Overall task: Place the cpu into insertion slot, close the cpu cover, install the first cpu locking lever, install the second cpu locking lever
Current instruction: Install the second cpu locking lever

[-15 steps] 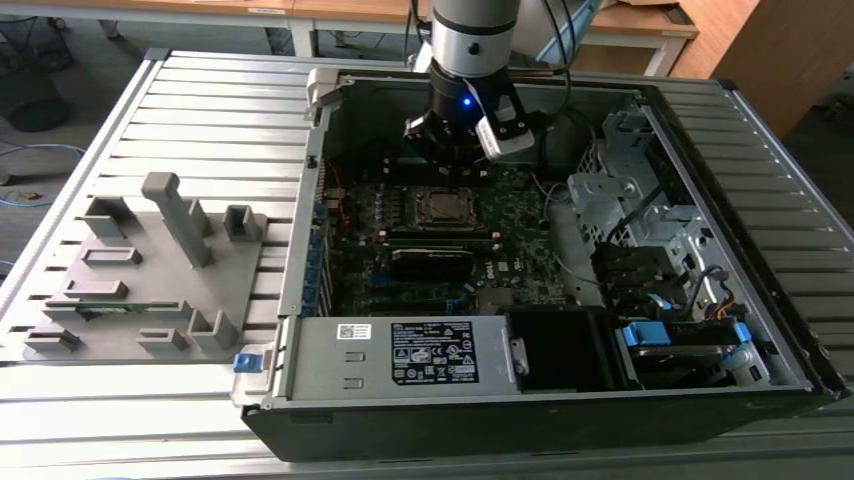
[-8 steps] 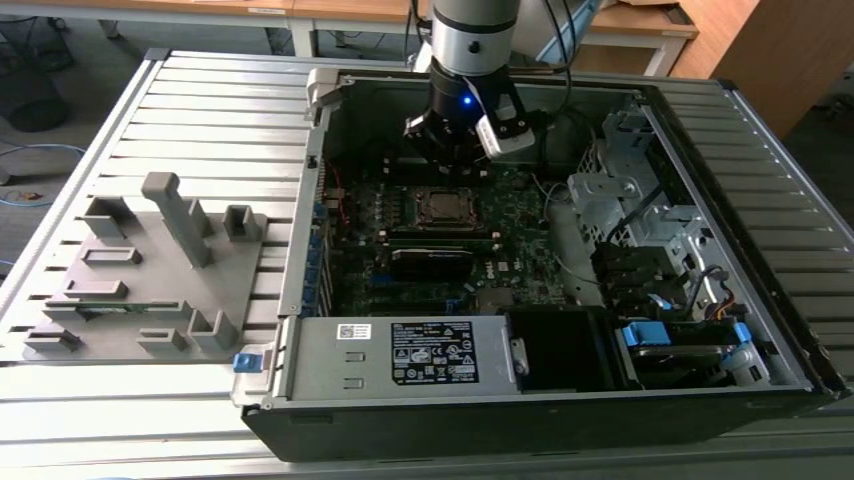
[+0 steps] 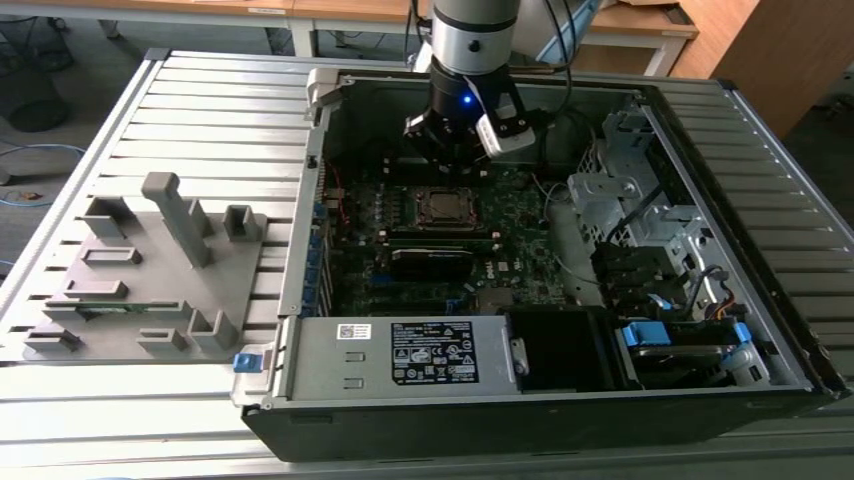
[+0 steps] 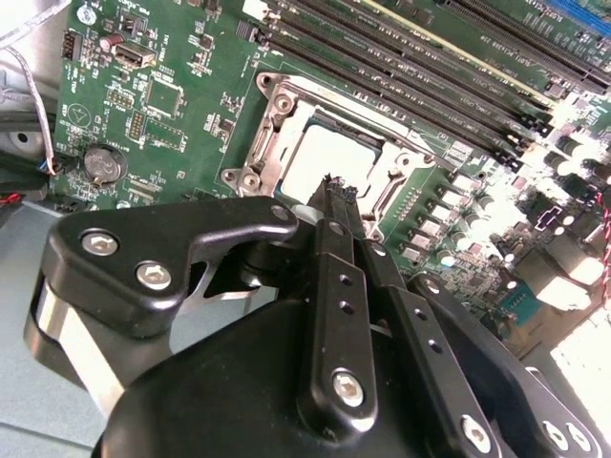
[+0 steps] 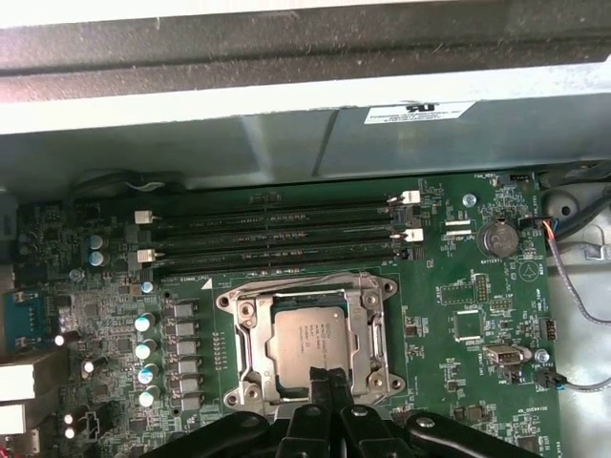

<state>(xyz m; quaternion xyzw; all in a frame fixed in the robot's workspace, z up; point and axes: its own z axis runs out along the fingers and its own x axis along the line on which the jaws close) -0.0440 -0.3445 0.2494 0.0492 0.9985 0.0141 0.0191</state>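
Note:
The cpu (image 5: pixel 310 343) lies flat in its socket on the green motherboard (image 5: pixel 458 286), its grey metal top showing through the window of the cpu cover (image 5: pixel 250 336). That silvery frame lies down around the chip. A thin wire lever (image 5: pixel 286 282) runs along the socket edge beside the memory slots. My gripper (image 5: pixel 329 382) is shut with nothing between its black fingers, its tips just over the socket's edge. In the second wrist view the gripper (image 4: pixel 336 186) hovers beside the cpu (image 4: pixel 329 157). In the exterior view the gripper (image 3: pixel 450 170) hangs over the socket (image 3: pixel 447 207).
The open computer case (image 3: pixel 307 200) walls in the board. Memory slots (image 5: pixel 277 229) run beside the socket. A power supply (image 3: pixel 400 355) and drive cage (image 3: pixel 641 200) stand close by. A grey fixture plate (image 3: pixel 147 270) with posts lies at the exterior view's left.

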